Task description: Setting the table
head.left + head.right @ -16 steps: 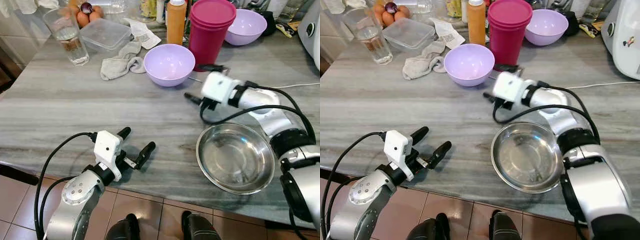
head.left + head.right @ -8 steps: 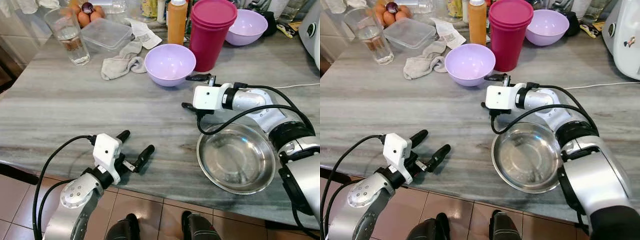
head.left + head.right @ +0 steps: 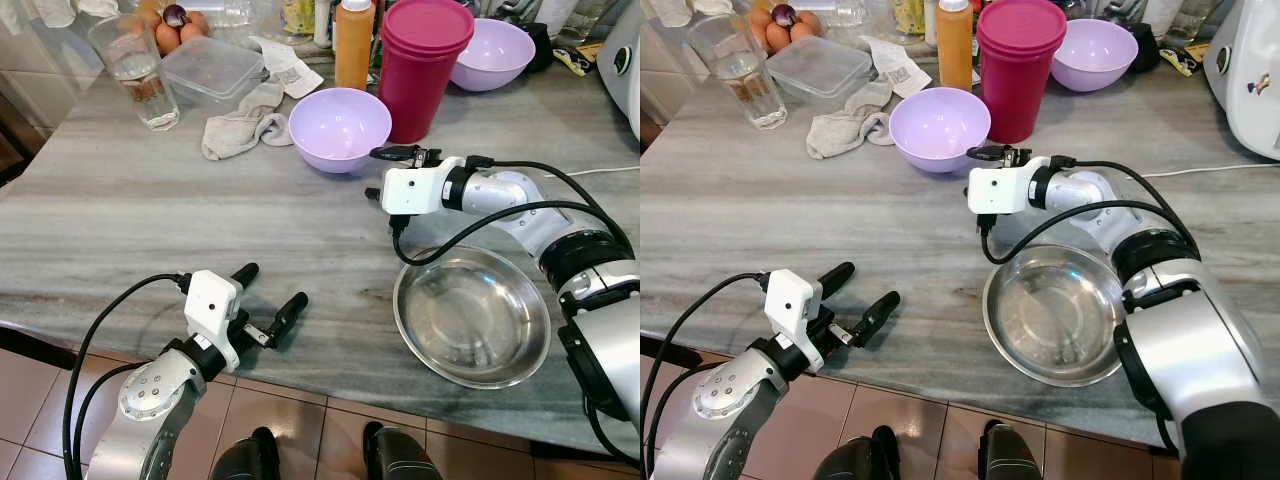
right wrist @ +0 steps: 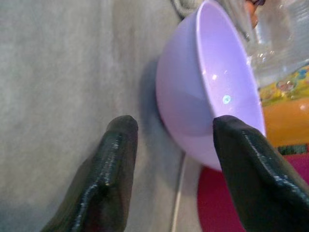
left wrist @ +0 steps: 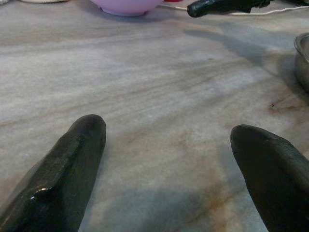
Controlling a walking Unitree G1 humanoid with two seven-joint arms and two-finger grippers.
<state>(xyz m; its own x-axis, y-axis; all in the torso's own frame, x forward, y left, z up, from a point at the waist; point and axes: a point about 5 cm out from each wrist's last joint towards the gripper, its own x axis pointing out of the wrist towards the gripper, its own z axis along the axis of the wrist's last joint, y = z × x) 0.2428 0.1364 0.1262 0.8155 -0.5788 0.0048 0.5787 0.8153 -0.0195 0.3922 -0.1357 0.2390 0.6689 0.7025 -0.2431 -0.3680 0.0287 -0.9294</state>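
A lilac bowl (image 3: pixel 339 127) stands upright on the grey marble counter (image 3: pixel 150 200), and a steel bowl (image 3: pixel 472 316) sits near the front edge on the right. My right gripper (image 3: pixel 385 172) hovers just right of the lilac bowl, between it and the steel bowl. It is open and holds nothing, with its fingers pointing at the bowl's side. In the right wrist view the lilac bowl (image 4: pixel 212 96) lies just beyond the fingertips (image 4: pixel 123 126). At the counter's front edge, my left gripper (image 3: pixel 272 286) is open and holds nothing over bare marble (image 5: pixel 164 87).
A magenta tumbler stack (image 3: pixel 420 65), an orange bottle (image 3: pixel 352 45) and a second lilac bowl (image 3: pixel 490 52) stand behind. At back left are a grey cloth (image 3: pixel 240 125), a lidded plastic box (image 3: pixel 210 68), a glass (image 3: pixel 135 72) and eggs (image 3: pixel 165 38). A white cable (image 3: pixel 600 170) runs right.
My right gripper has swung from above the steel bowl's far rim toward the lilac bowl and turned its fingers at it. The left gripper has barely shifted.
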